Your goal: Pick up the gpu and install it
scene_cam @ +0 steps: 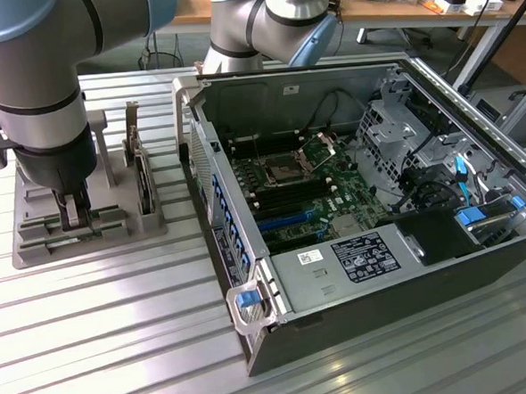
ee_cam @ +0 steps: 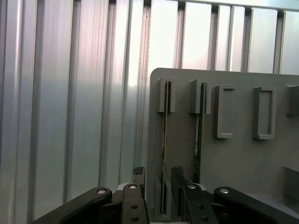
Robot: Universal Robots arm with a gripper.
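A workshop with wooden desks lies at the far side, and a ribbed aluminium table (scene_cam: 94, 350) fills the foreground. On the exterior view's right of it sits an open computer case (scene_cam: 387, 332), lid off, its motherboard (scene_cam: 307, 194) exposed. On the exterior view's left lies a grey slotted holder tray (scene_cam: 34, 251), with a dark upright card (scene_cam: 139, 169) standing in its right-hand part. The robot arm (scene_cam: 43, 103) reaches straight down onto the tray's left part, and its gripper (scene_cam: 72, 209) is low among the slots.

In the wrist view the gpu (ee_cam: 164, 140) stands on its long edge in a tray slot, seen edge-on as a thin line. A second thin board (ee_cam: 200, 135) stands in the neighbouring slot, just beside it. The gripper (ee_cam: 159, 196) is part open, with one of its fingers (ee_cam: 138, 186) on each side of the gpu. I cannot tell whether either touches it, and nothing is pinched yet.

The gpu looks light, stiff along its length and thin enough to crack or flex if it is twisted. Its flat faces are probably smooth, and the parts on them are fragile. The sound hold is across the two flat faces, near mid-length and close to the upper edge. That keeps it square, so it lifts straight out of the slot without binding.
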